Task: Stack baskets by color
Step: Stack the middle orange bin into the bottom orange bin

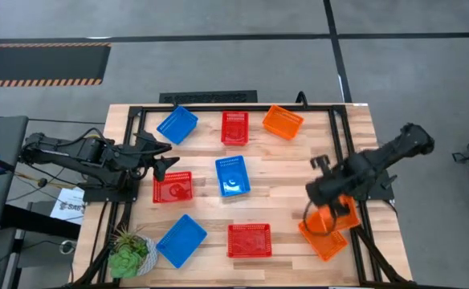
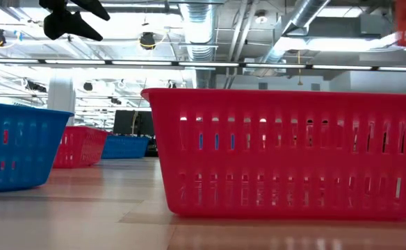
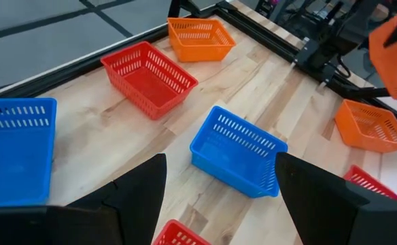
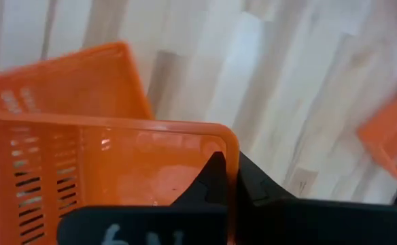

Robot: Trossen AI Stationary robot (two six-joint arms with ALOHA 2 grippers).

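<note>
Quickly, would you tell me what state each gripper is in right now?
Left gripper: open, holding nothing, above the table's left side.
Right gripper: closed on the wall of an orange basket, lifted over another orange basket.

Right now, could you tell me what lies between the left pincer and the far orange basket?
In the left wrist view, past the open left pincer, a blue basket and a red basket lie before the far orange basket, with bare wood between them.

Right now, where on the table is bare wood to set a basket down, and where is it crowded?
Bare wood lies between the central blue basket and the right claw, bounded behind by the far orange basket and in front by the near red basket. The near right corner is crowded: the claw holds an orange basket over another orange basket.
</note>
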